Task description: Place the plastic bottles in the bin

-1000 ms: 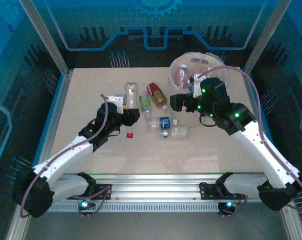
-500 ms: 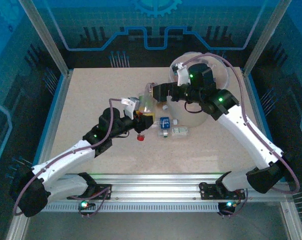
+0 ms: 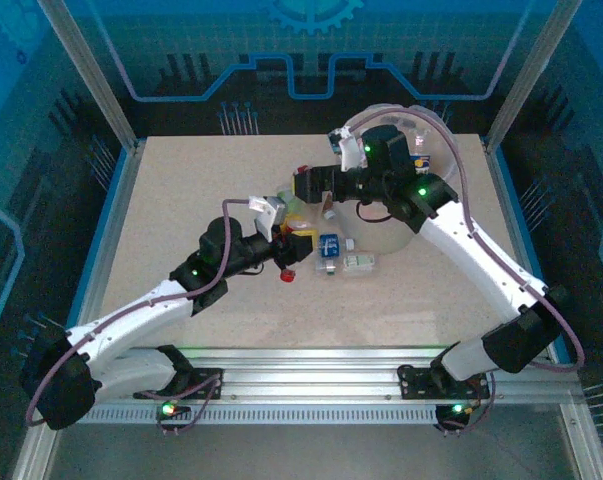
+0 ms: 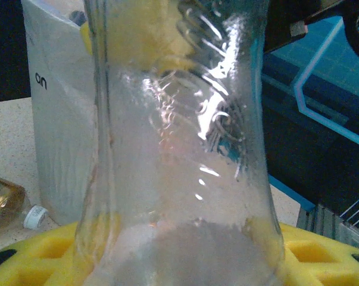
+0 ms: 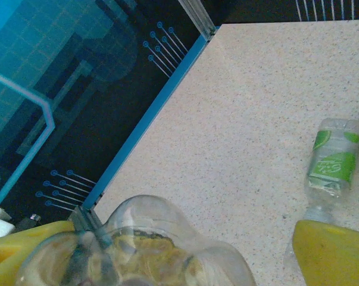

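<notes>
My left gripper (image 3: 291, 238) (image 4: 179, 256) is shut on a clear plastic bottle (image 3: 285, 215) (image 4: 179, 137) with a red cap (image 3: 287, 274), held above the table. The bottle's base (image 5: 137, 244) sits between the wide yellow fingers (image 5: 328, 250) of my right gripper (image 3: 308, 190) (image 5: 173, 256), which is open; its right finger stands apart from the bottle. The bin (image 3: 381, 110) (image 4: 54, 119), whitish and translucent, stands at the back right under my right arm. A green-labelled bottle (image 5: 334, 164) lies on the table. A blue-labelled bottle (image 3: 329, 245) and a small white-labelled one (image 3: 359, 262) lie mid-table.
An amber bottle with a white cap (image 4: 3, 202) lies beside the bin's foot. A bottle with a blue and yellow label (image 3: 419, 150) lies inside the bin. The blue frame rail (image 5: 143, 125) borders the table's left side. Both arms cross over the middle of the table.
My right arm has swung left from the bin to the clear bottle's base. My left arm has carried that bottle up and to the right, towards the bin.
</notes>
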Available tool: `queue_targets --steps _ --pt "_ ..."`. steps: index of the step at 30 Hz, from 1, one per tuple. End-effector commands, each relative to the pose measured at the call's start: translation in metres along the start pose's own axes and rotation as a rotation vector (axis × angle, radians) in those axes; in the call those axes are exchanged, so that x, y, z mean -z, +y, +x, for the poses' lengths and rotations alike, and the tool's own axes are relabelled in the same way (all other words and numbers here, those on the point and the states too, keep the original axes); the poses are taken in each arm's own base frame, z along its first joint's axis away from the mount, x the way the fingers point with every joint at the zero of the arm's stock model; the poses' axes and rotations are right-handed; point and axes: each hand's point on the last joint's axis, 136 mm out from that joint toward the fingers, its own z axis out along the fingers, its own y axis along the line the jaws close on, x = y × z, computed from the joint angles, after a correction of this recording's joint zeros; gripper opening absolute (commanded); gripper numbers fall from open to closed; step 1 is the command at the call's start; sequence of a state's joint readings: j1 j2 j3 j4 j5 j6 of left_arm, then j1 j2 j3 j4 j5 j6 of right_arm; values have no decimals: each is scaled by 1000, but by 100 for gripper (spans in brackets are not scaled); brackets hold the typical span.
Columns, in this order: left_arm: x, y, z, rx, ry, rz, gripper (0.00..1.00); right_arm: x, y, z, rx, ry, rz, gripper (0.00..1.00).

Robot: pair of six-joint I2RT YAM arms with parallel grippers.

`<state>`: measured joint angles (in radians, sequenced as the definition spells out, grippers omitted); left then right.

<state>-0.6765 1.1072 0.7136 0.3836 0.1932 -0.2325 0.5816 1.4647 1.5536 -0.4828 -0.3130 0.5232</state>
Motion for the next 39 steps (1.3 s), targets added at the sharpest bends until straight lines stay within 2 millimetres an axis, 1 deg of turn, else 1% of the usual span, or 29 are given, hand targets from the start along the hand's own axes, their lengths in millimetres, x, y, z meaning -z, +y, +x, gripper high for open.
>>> queue_targets --steps 1,3,5,6,9,10,12,13,14,18,21,26,29,32,34,36,39 --pt "-3 -13 -19 -45 -53 48 54 1 16 -9 11 -19 -65 89" --pt "-3 -14 -20 -48 -55 53 54 1 16 -9 12 -17 -66 83" --pt "-3 -14 -20 -47 -55 49 55 2 16 -10 17 -17 -65 73" --pt "-3 -13 -20 -46 -55 47 56 3 17 -10 19 -19 -64 70" --pt "-1 -12 -21 -41 -60 38 60 6 17 -12 28 -27 -56 59" --pt "-1 -12 -22 -38 -62 36 64 8 17 -13 32 -31 -49 56" --pt "0 -13 -24 -34 -68 33 74 11 16 -16 41 -40 -33 50" --pt "1 -13 -25 -30 -72 32 83 13 16 -18 49 -47 -27 47" --pt "2 -13 -26 -27 -79 32 98 16 16 -21 56 -56 -17 44" --pt "8 -15 -31 -18 -96 32 99 29 18 -34 92 -89 18 41" --pt "14 -17 -35 -24 -114 31 99 47 20 -53 142 -135 63 40" --pt "27 -11 -36 -32 -149 -15 99 92 24 -96 252 -272 188 40" --pt "36 -3 -34 -31 -166 -68 99 125 27 -124 313 -381 269 40" --pt "44 7 -32 -24 -180 -125 99 153 27 -145 372 -486 359 41" --pt "50 14 -31 -15 -194 -167 99 169 21 -158 399 -552 443 41" --pt "55 19 -31 -6 -211 -198 99 181 11 -168 416 -598 524 41" --pt "61 24 -31 0 -224 -230 99 191 -8 -180 416 -640 632 39"
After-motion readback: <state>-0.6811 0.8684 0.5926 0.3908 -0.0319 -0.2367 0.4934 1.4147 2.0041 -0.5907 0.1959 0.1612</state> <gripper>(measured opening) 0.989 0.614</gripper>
